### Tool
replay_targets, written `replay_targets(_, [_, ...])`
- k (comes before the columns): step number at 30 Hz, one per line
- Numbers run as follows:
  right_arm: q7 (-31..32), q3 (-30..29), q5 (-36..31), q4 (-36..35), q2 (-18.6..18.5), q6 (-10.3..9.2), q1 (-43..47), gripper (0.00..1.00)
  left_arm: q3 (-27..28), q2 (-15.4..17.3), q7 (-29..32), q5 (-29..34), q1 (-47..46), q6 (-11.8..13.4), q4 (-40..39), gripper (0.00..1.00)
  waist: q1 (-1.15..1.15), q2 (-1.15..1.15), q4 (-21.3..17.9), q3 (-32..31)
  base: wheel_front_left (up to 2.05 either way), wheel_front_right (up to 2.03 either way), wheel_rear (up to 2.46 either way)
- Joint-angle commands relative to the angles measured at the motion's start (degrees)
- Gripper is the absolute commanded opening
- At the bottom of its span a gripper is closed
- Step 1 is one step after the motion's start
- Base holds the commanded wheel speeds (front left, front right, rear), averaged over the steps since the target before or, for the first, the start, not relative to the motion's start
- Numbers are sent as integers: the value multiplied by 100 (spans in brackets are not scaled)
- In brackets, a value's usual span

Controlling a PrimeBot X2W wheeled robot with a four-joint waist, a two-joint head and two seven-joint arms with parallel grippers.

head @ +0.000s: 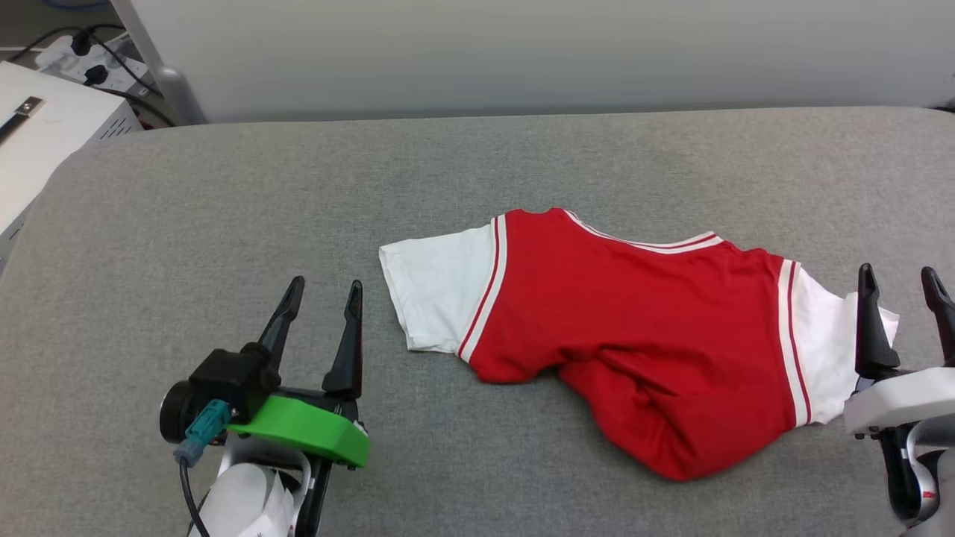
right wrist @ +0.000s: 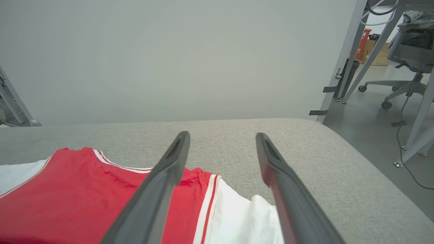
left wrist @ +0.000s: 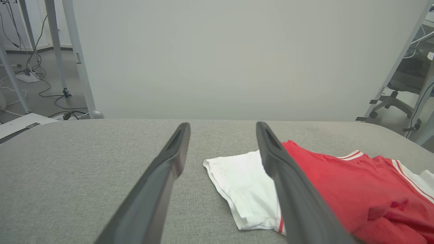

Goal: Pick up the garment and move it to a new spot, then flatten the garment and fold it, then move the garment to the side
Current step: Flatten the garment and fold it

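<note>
The garment (head: 634, 335) is lying rumpled on the grey table (head: 224, 224) before me. My left gripper (head: 327, 283) and right gripper (head: 897, 270) are both standing wide, gripping nothing, the right at its sleeve.

At the lower left, the left end effector (head: 327, 287) had two long, tapering dark fingers (head: 345, 350) on a bright green bracket (head: 306, 431), with a black camera housing (head: 224, 377), a teal connector (head: 205, 425) and a black cable (head: 190, 500). At the lower right, the right end effector (head: 897, 272) sat on a white shell (head: 899, 399) above a small red mark (head: 927, 494).
</note>
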Motion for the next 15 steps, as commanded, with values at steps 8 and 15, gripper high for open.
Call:
replay_targets(8, [-204,-280,-30,-480,458,-5,258,100,-592,475,222,-504,-557,-16,517,100,0,59,-289,317,0,0,0])
replay_targets(15, [-221,-245,-79,-834,582,-5,164,100,-1103,1208,1958,-1304,-1883,-16,876,100,0,59,-592,653,0,0,0])
